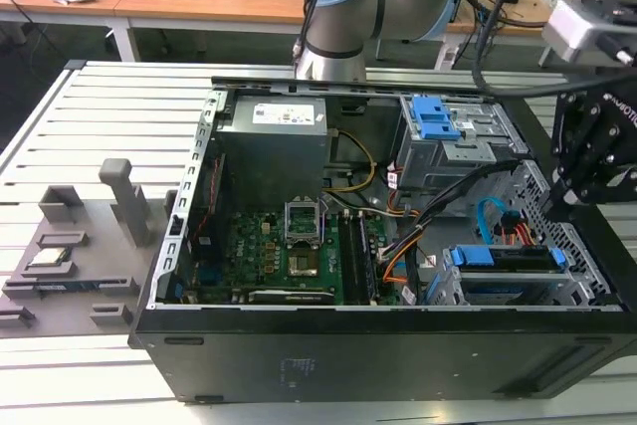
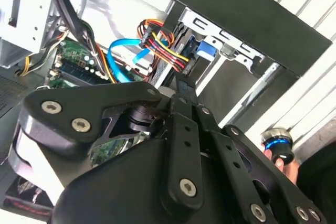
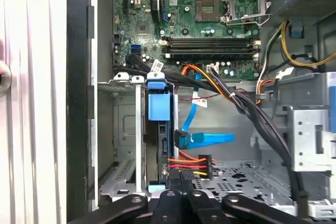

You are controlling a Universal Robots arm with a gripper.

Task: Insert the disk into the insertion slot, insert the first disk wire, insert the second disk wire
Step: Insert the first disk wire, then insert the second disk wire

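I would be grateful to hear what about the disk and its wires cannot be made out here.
The disk: its label is hidden, seen edge-on inside the insertion slot in the first wrist view.
Where the red-and-yellow wires meet the disk: covered by the gripper in the second wrist view.
The gripper's far side: cut off at the exterior view's right edge.

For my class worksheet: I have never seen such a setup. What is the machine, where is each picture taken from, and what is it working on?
The machine is a robot arm with a gripper. The exterior view looks from off the arm at an open computer case on a slatted table. Both wrist views come from cameras riding on the arm. The gripper is close to the disk, which sits in the insertion slot, beside a blue cable and coloured wires.
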